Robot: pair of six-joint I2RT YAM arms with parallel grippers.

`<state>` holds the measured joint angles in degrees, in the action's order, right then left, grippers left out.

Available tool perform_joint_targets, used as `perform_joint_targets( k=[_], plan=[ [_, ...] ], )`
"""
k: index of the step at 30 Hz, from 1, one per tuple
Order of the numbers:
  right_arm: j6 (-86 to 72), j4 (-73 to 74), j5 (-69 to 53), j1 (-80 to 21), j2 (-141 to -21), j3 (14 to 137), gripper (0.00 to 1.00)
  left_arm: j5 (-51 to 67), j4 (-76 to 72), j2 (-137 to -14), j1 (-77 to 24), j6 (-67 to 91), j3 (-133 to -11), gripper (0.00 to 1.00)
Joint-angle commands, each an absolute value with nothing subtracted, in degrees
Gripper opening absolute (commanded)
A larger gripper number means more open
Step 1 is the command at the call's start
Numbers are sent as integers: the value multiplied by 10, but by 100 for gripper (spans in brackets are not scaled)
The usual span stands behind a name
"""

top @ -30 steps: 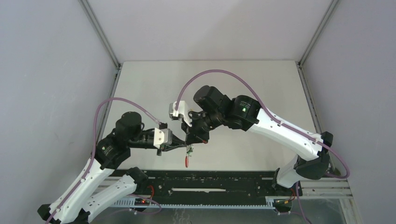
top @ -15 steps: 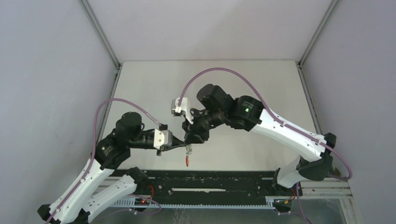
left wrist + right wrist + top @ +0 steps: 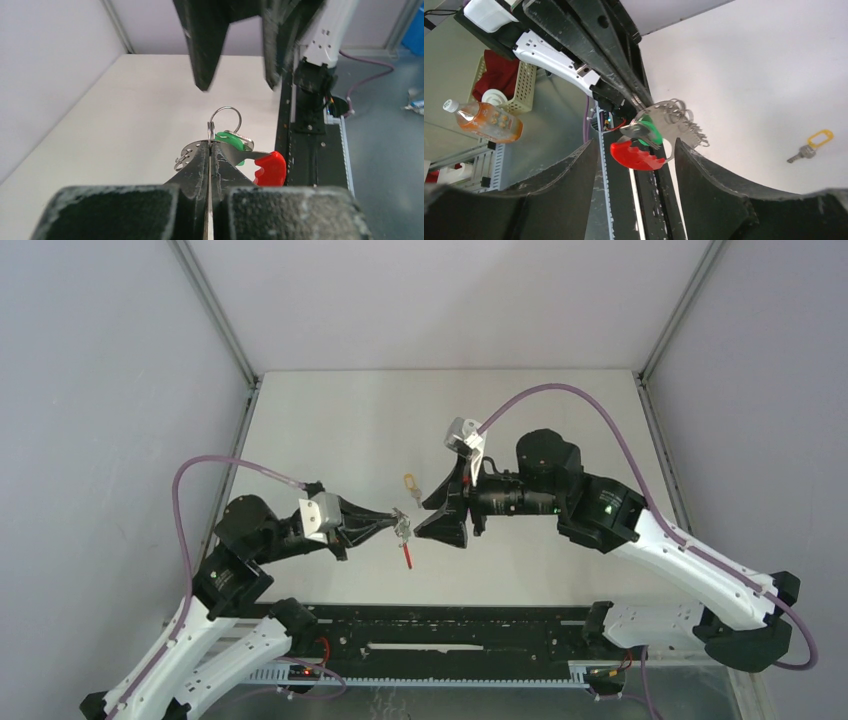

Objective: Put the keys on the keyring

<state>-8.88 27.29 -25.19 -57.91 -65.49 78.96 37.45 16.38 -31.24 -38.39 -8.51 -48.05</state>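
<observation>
My left gripper [image 3: 210,148] is shut on the keyring [image 3: 193,152], a grey metal loop with small wire loops and a red curved section [image 3: 270,168], held above the table. The green-headed key [image 3: 231,141] hangs against the keyring; whether it is threaded on I cannot tell. In the top view the left gripper [image 3: 398,526] holds the keyring [image 3: 405,540] left of my right gripper [image 3: 428,517]. My right gripper [image 3: 634,167] stands open, facing the keyring [image 3: 638,154] without touching it. The yellow-headed key [image 3: 812,145] lies flat on the table [image 3: 410,481].
A black rail [image 3: 450,635] runs along the table's near edge below the keyring. Grey walls with metal posts [image 3: 215,315] close in the table [image 3: 560,420]. Off the table, the right wrist view shows an orange drink bottle [image 3: 484,119] and a cream basket [image 3: 521,82].
My right gripper has opened, let go of the keyring and drawn back to the right. The left gripper has closed fully and carried the keyring slightly up and toward the far wall. The yellow-headed key is now uncovered.
</observation>
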Motion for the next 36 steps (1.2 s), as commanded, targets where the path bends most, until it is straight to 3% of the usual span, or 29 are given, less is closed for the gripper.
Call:
perform_joint_targets(
  k=[1,17,22,36],
  plan=[
    [-112,197,-183,-617,-647,768,66,334,85,-313,-386,-27,-471,0],
    [-137,157,-193,-607,-667,759,22,370,107,-301,-386,-79,-462,0],
    [-141,163,-208,-598,-668,759,0,371,107,-298,-386,-87,-461,0],
    [-163,179,-259,-570,-663,738,0,403,64,-290,-386,-59,-466,0]
  ],
)
